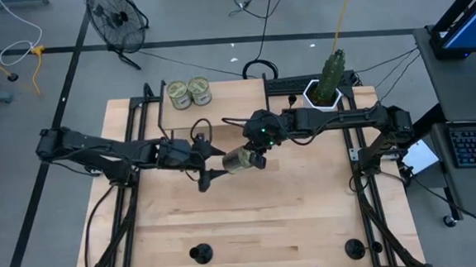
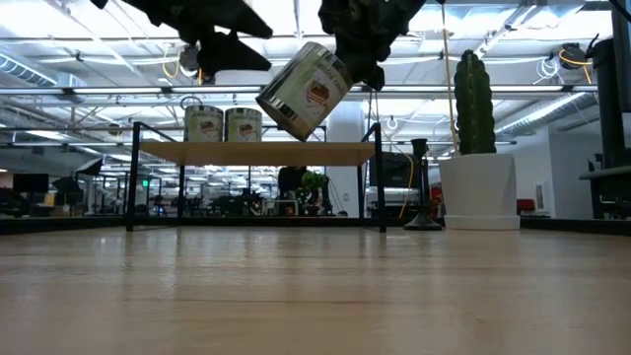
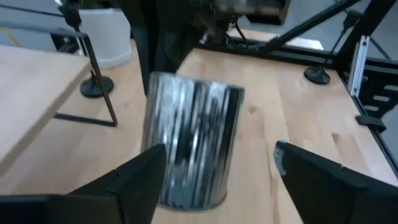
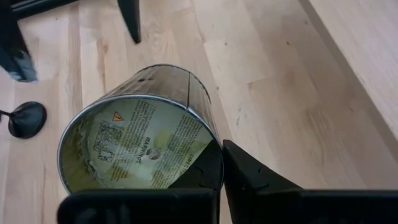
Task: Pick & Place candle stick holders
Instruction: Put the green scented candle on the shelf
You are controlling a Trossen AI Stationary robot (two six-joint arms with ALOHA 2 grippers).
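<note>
Held aloft, tilted, a tin is pinched at its rim by the closed right gripper. Left gripper – fingers spread – sits just beside it, not touching. Three candlesticks stand well apart from both.

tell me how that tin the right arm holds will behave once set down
The tin looks rigid metal, so it should not crush. Its round wall means it may roll if laid sideways. Right gripper pinches only the rim and it hangs tilted, so it may swing.
</note>
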